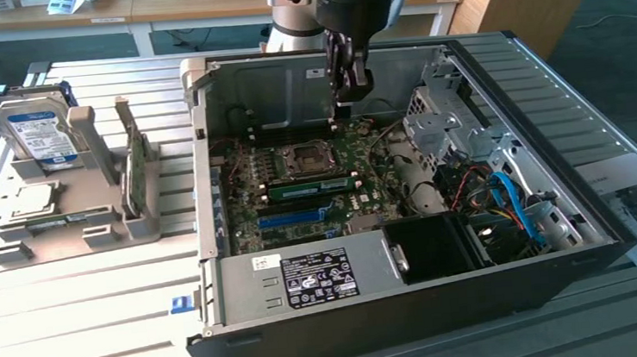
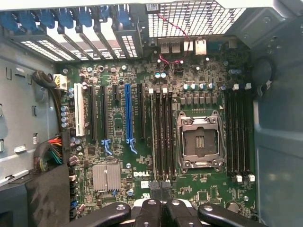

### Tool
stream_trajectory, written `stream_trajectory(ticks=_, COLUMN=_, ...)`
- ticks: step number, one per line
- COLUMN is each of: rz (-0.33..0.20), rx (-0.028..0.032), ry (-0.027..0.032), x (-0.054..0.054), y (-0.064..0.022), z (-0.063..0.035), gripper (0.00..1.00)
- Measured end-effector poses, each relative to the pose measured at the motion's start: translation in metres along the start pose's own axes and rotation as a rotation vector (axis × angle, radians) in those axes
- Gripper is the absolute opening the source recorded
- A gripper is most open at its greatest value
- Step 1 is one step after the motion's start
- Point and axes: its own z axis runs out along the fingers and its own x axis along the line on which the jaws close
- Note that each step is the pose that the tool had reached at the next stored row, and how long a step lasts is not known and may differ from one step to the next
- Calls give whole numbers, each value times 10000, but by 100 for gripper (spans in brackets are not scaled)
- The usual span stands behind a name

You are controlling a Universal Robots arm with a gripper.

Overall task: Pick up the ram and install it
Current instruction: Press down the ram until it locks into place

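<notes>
The tool [image 1: 349, 98] is hanging over the open computer case [image 1: 600, 232] on the tabletop [image 1: 88, 311]. In the exterior view it is sitting at about 12 o'clock from the processor socket [image 1: 297, 157], close to the case's far wall. Its fingers are pressing fully together and appear to be gripping nothing. The wrist view is showing the two fingertips meeting above the motherboard [image 2: 118, 156], roughly in line with a bank of memory slots [image 2: 163, 137]. The ram [image 1: 313, 187] appears to be standing on edge in a slot at 6 o'clock from the socket in the exterior view. It is lying parallel to the blue card slot [image 1: 293, 218] just beyond, and it is looking seated rather than loose. Whether its end clips are latching cannot be told. In judgement, the stick is handling as a light, stiff and thin part, with fragile chips and contacts. Any grip is belonging on its long top edge or short ends, squarely, avoiding twist. At 9 o'clock from the case, a hard drive [image 1: 35, 130] and a broader green card [image 1: 133, 170] are standing in a grey holder [image 1: 24, 243].
</notes>
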Motion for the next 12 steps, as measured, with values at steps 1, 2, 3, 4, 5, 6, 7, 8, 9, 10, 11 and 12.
stream_trajectory(ticks=1, rz=-3, rx=-38, ry=-4, x=2, y=-6, z=0, gripper=10)
stream_trajectory(ticks=2, rz=-4, rx=-69, ry=-17, x=5, y=-8, z=0, gripper=10)
stream_trajectory(ticks=3, rz=-3, rx=-107, ry=-36, x=8, y=-13, z=0, gripper=10)
stream_trajectory(ticks=4, rz=-3, rx=-147, ry=-57, x=10, y=-18, z=0, gripper=10)
stream_trajectory(ticks=5, rz=-4, rx=-185, ry=-78, x=13, y=-20, z=1, gripper=10)
stream_trajectory(ticks=6, rz=-4, rx=-221, ry=-86, x=13, y=-23, z=1, gripper=10)
stream_trajectory(ticks=7, rz=-5, rx=-254, ry=-85, x=13, y=-25, z=0, gripper=10)
stream_trajectory(ticks=8, rz=-6, rx=-265, ry=-85, x=14, y=-25, z=0, gripper=10)
stream_trajectory(ticks=9, rz=-5, rx=-265, ry=-86, x=14, y=-25, z=0, gripper=10)
stream_trajectory(ticks=10, rz=-5, rx=-266, ry=-87, x=14, y=-25, z=1, gripper=10)
stream_trajectory(ticks=11, rz=-5, rx=-266, ry=-87, x=14, y=-25, z=1, gripper=10)
stream_trajectory(ticks=12, rz=-5, rx=-266, ry=-86, x=14, y=-27, z=0, gripper=10)
